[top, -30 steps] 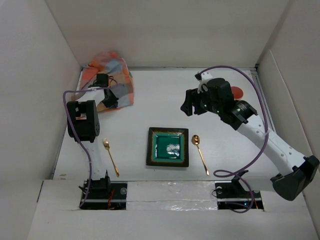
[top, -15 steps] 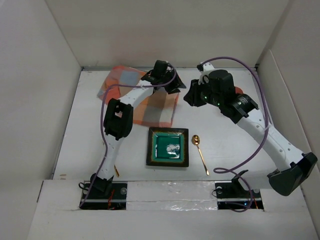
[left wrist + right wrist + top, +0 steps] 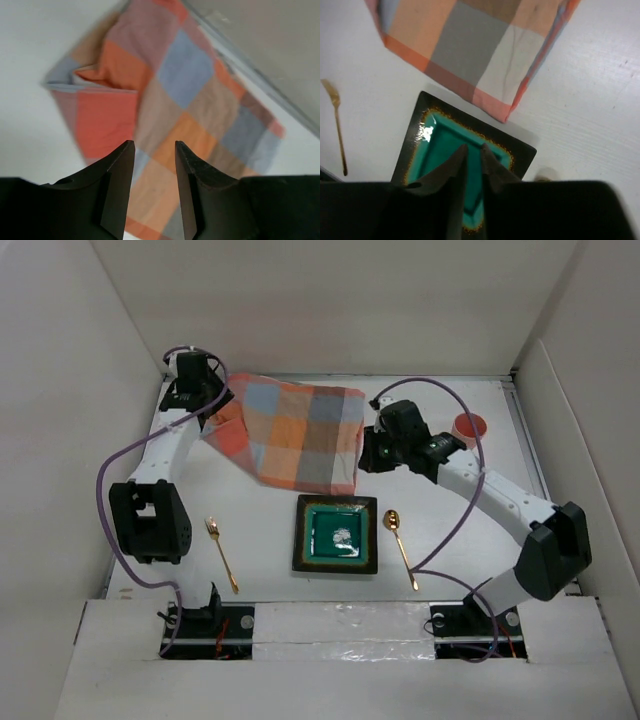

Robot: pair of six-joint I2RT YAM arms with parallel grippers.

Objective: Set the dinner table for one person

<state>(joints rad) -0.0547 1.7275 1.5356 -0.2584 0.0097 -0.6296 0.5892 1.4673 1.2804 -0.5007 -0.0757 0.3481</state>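
Observation:
The orange-and-blue checked cloth [image 3: 295, 430] [image 3: 190, 90] [image 3: 470, 45] lies spread flat at the back middle of the dinner table [image 3: 460, 540]. My left gripper [image 3: 192, 380] [image 3: 154, 142] hangs open over the cloth's left end with nothing between its fingers. My right gripper [image 3: 372, 452] [image 3: 474, 146] is beside the cloth's right corner, its jaws drawn almost together on nothing. A green square plate [image 3: 336, 533] [image 3: 435, 140] sits in front of the cloth. A gold fork [image 3: 222, 555] [image 3: 337, 130] lies left of the plate and a gold spoon [image 3: 400, 545] lies to its right.
A small red cup [image 3: 470, 425] stands at the back right, behind the right arm. White walls enclose the table at the back and on both sides. The cloth's near corner almost reaches the plate's far edge.
The left arm swung from the back middle to the back left corner and the cloth now lies spread out flat. The right gripper's jaws closed to a slit and moved down beside the cloth.

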